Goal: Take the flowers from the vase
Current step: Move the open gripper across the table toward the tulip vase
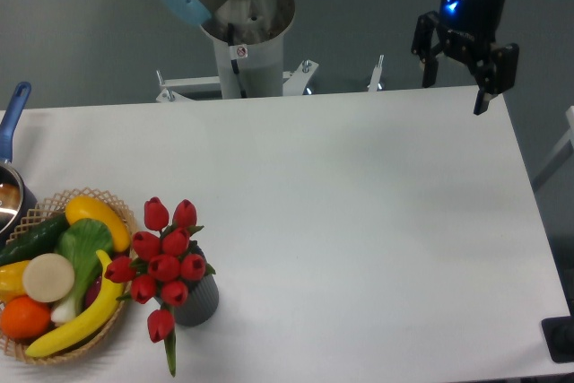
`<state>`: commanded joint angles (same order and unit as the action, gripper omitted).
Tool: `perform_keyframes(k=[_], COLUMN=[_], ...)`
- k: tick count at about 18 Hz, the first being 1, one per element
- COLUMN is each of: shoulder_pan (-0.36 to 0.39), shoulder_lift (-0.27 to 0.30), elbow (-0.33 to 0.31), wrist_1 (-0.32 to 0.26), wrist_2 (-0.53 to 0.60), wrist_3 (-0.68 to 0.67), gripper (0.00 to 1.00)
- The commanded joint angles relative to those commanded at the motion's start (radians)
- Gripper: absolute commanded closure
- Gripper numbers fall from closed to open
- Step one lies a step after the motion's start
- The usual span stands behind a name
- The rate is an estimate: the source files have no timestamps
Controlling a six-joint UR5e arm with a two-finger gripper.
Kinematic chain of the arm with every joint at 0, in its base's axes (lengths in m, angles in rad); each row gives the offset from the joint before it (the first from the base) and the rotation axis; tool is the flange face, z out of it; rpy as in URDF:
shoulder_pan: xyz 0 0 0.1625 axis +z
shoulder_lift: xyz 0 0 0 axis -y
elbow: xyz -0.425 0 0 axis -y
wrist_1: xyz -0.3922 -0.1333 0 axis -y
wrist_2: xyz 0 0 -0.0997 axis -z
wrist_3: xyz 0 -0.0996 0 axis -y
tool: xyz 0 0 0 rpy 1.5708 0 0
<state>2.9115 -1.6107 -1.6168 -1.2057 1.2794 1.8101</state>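
The red tulip bunch [166,262] stands in the dark grey ribbed vase [195,302] near the front left corner of the white tabletop [359,221], one bud drooping down over the vase's side. Just beside it on the left sits a woven basket [63,280] of fruit and vegetables. The claw [457,73] hangs spread and empty above the far right corner, well apart from the flowers

One bunch of flowers [166,266] shows about ten red buds. One vase [199,300] holds it. At nine o'clock from the vase, one woven basket [108,334] carries one banana, one orange, one cucumber, one white round piece and one leafy green. One pot [11,187] is at the frame's nine o'clock edge. One gripper [459,76] shows two fingers.
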Motion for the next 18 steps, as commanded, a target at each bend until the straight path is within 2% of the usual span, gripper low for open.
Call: perform_keyframes(k=[5,7,10,12,14,18], shoulder_pan=[-0.011,-0.011,-0.009,-0.009,-0.012,-0.044], shoulder_lift=[-0.005,0.001,0.003,0.012,0.011,-0.008], elbow=[-0.011,-0.034,-0.083,-0.121,-0.129,-0.123], wrist_1=[0.006,0.009,0.107,0.158,0.207,0.224], wrist_2=[-0.017,-0.017,-0.061,-0.092,-0.118,-0.123], wrist_3=[-0.021,-0.043,-0.057,-0.145,-0.259,-0.371], gripper=[0.0,0.0,0.0,0.0,0.0,0.0])
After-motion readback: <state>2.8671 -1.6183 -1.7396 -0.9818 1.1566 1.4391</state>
